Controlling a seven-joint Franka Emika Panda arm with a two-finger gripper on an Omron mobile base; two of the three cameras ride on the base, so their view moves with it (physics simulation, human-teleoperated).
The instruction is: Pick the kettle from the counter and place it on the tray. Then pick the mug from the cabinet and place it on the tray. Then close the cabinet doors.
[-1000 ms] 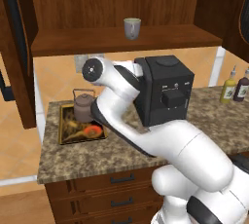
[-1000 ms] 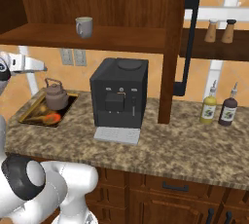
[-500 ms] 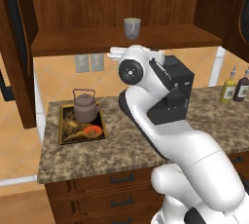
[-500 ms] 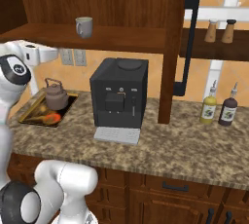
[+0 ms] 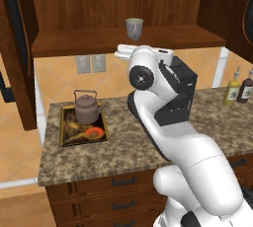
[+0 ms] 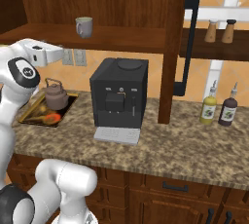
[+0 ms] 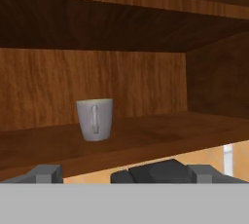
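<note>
Mug, the small grey-green ceramic one (image 7: pixel 95 119), sits on the dark wooden cabinet shelf (image 7: pixel 160 138) just above and ahead of my wide-open pincer (image 7: pixel 121 172), so if I rise badly I could hit the shelf edge or tip it.

The kettle (image 5: pixel 87 106) stands on the tray (image 5: pixel 66 135), which lies at the left end of the counter (image 5: pixel 118 149). Right of the tray sits a coffee machine (image 6: pixel 119 94), and two bottles (image 6: pixel 218 109) stand side by side near the counter's right end. Above, the mug (image 5: pixel 134 28) rests on the cabinet (image 5: pixel 104 4) shelf, well above and to the right of the kettle. The gripper (image 5: pixel 123 51) hangs below the shelf edge, under the mug.
</note>
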